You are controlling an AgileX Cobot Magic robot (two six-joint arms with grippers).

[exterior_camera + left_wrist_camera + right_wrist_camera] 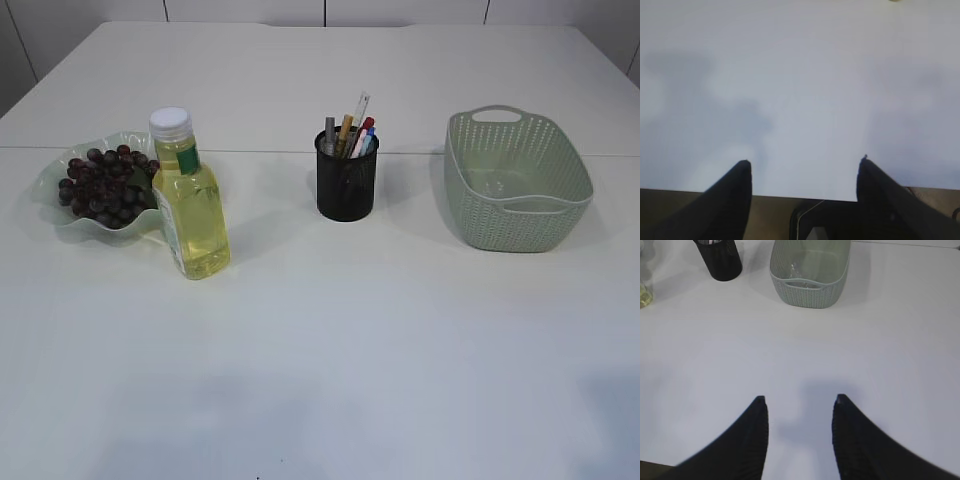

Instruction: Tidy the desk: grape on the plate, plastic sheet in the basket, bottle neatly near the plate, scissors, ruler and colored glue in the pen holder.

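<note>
White surface in the exterior view carried the grapes on the plate, the bottle upright and touching the plate's rim, the pen holder full of tools, and the basket; judged from that, nothing remained to be done. From the left wrist view, the left gripper stood wide open and empty over bare surface. From the right wrist view, the right gripper stood partly open, holding nothing, with a clear sheet possibly in the basket.

One bottle, one plate, one pen holder — one basket.
</note>
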